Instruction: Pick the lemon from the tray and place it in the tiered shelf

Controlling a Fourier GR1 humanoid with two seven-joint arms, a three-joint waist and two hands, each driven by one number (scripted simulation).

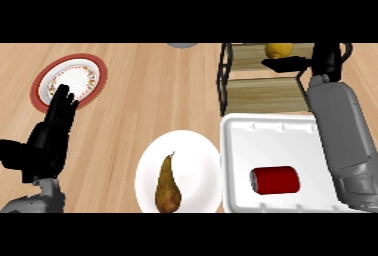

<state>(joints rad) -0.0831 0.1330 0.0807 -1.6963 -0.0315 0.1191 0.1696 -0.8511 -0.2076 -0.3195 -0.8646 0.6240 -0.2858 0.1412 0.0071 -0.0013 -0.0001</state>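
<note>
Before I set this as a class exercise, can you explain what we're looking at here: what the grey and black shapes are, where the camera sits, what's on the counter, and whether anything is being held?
The camera looks steeply down from a humanoid robot's head onto a wooden counter. The grey shapes are its forearms and the black ones its hands.

The left hand rests open at the left, fingers straight, holding nothing. The right hand has reached up to the tiered shelf at the top right, next to a yellow lemon on the shelf's upper level. It is not gripping the lemon.

On the counter lie a white tray holding a red can, a white plate with a brown pear, and a red-rimmed plate at the top left.
</note>
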